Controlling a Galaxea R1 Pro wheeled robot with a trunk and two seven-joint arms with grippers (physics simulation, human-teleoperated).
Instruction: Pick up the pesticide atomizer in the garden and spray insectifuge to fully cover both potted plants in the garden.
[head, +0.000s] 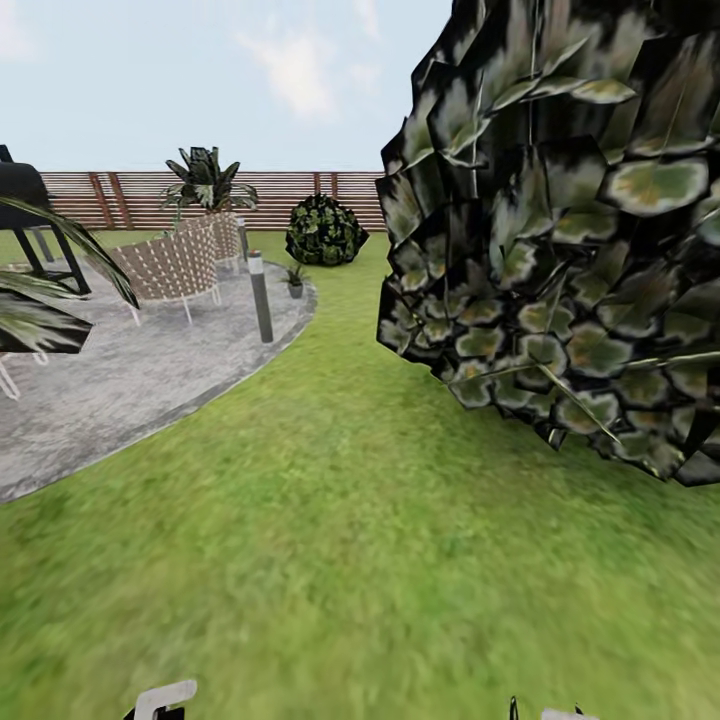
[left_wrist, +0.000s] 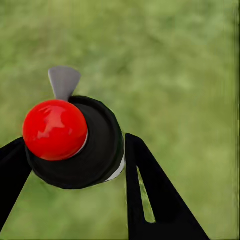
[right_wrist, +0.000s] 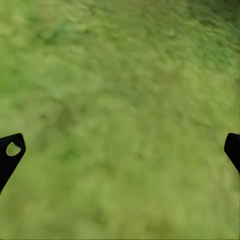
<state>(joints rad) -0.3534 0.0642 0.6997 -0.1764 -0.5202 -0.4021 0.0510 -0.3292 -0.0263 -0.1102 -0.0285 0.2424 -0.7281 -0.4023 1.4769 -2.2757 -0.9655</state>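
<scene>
Green lawn (head: 330, 520) fills the lower frame; a round mottled grey patio (head: 120, 380) lies left, a brown slatted fence (head: 330, 195) behind. The left gripper (left_wrist: 75, 160) clamps a dark bottle with red cap (left_wrist: 80, 142); the right gripper (right_wrist: 120, 155) gapes wide.

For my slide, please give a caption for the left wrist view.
Left gripper holding the spray bottle above the grass.

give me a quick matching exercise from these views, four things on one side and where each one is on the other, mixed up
Things:
1. pesticide atomizer
2. small potted plant
3. grey post
4. right gripper

Places:
a. over bare lawn, holding nothing
b. on the paved patio, near its edge
c. between the left gripper's fingers
d. at the patio's far edge, before the round dark bush

Pairs: 1-c, 2-d, 3-b, 4-a
</scene>
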